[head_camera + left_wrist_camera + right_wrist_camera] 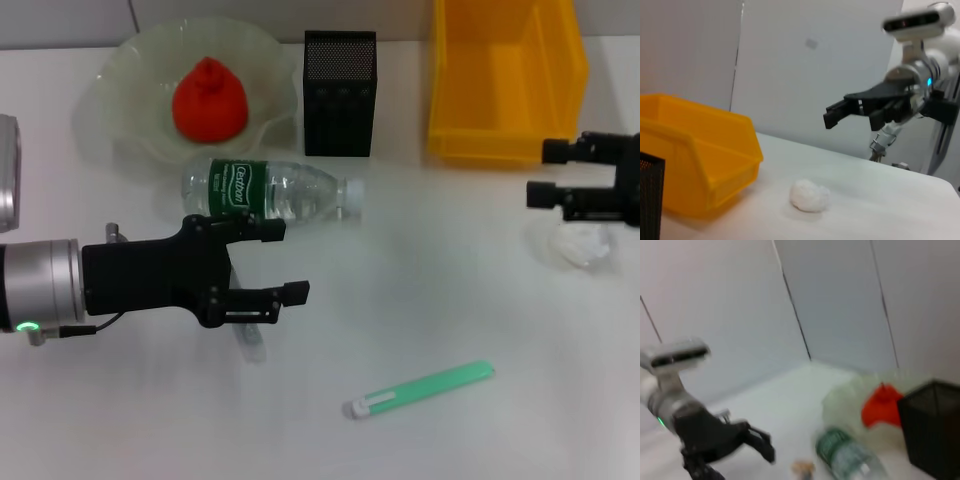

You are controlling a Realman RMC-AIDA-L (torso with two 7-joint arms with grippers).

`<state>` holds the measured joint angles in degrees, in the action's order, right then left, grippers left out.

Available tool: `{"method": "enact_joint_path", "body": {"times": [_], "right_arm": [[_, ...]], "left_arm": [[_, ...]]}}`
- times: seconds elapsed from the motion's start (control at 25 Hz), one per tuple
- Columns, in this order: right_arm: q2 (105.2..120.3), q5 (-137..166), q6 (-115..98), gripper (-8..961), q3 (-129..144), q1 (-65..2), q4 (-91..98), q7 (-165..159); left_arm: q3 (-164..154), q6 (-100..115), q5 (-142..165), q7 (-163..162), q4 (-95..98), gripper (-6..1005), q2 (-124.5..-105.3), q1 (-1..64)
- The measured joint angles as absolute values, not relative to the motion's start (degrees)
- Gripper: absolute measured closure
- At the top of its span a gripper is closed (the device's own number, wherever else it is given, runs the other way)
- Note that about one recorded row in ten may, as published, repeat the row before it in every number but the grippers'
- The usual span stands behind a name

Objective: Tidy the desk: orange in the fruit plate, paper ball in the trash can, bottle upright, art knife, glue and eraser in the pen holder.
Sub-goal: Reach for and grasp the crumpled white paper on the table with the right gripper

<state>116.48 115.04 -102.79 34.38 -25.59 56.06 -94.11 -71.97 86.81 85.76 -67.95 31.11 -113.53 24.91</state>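
Observation:
The orange lies in the fruit plate at the back left. The bottle lies on its side in front of the plate, cap to the right. My left gripper is open and empty just in front of the bottle. It also shows in the right wrist view, near a small tan eraser. My right gripper is open above and behind the paper ball. The pen holder and the trash can stand at the back. A green art knife lies at the front.
A small clear stick-like item lies on the desk under my left gripper. A grey object sits at the left edge. The left wrist view shows the paper ball beside the trash can.

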Motion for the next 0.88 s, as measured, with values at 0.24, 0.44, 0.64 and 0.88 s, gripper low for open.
{"method": "enact_joint_path", "body": {"times": [0.24,0.44,0.64,0.88], "right_arm": [[114.51,136.5,-106.3,190,37.3,-34.5,72.3,-119.1],[113.65,155.5,-107.2,190,43.1,-41.8,71.3,-128.5],[115.91,163.0,-102.5,190,48.4,-42.9,71.1,-130.1],[116.49,163.0,-100.1,190,48.4,-42.6,71.1,-130.1]], "left_arm": [[-71.0,86.5,86.1,-66.8,31.1,173,-114.32,25.0],[-70.1,85.9,86.2,-66.7,30.6,173,-114.63,25.4],[-70.1,85.8,86.2,-66.4,30.3,173,-114.63,25.5],[-70.0,85.7,86.2,-66.3,30.3,173,-114.63,25.6]]}}
